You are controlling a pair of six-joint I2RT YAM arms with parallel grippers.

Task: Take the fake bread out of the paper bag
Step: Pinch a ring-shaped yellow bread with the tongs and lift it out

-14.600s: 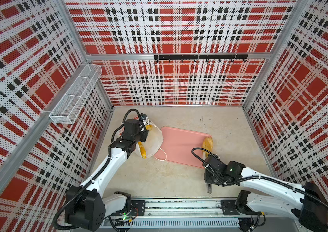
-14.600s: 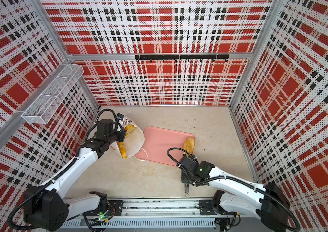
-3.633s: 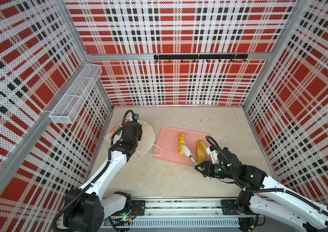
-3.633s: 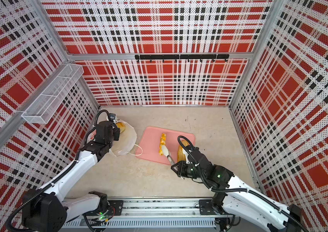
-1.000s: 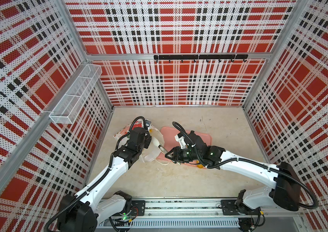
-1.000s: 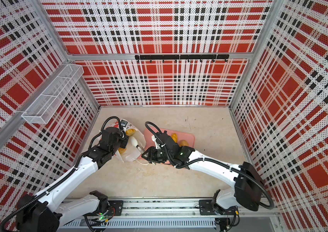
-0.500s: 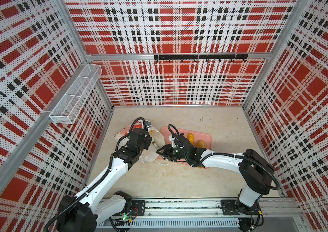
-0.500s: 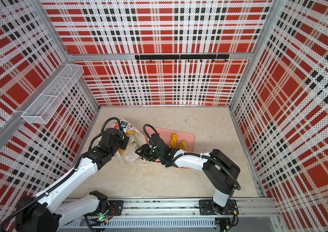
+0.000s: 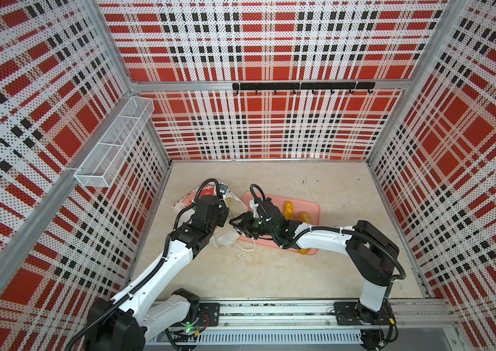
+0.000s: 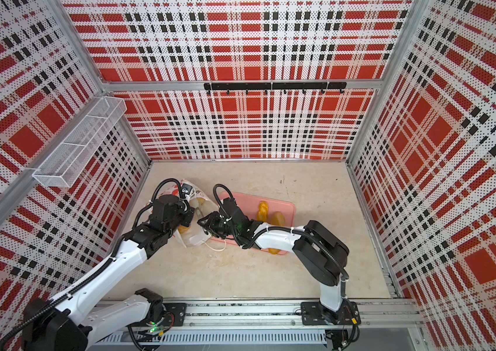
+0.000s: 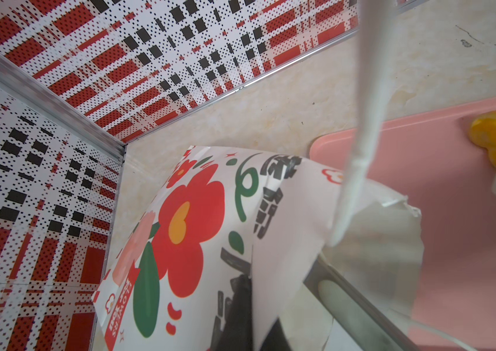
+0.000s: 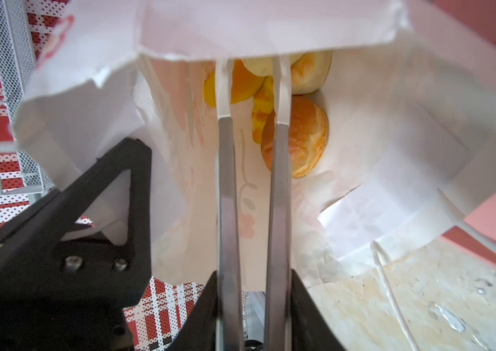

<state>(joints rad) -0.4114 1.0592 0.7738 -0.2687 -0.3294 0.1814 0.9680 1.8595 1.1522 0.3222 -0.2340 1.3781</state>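
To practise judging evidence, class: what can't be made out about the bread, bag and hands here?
Bread left in the paper bag: right wrist view, the bag's flap covers the pile.
Whether the right hand grips any: same view, fingers overlap bread.
Loaf at the tray's edge: both top views, right arm covers most.

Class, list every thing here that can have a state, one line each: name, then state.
paper bag: on its side, mouth held open
bread: several pieces inside the bag
tray: holds three loaves
left gripper: shut on the bag rim
right gripper: inside the bag mouth, jaws narrowly apart, grip unclear
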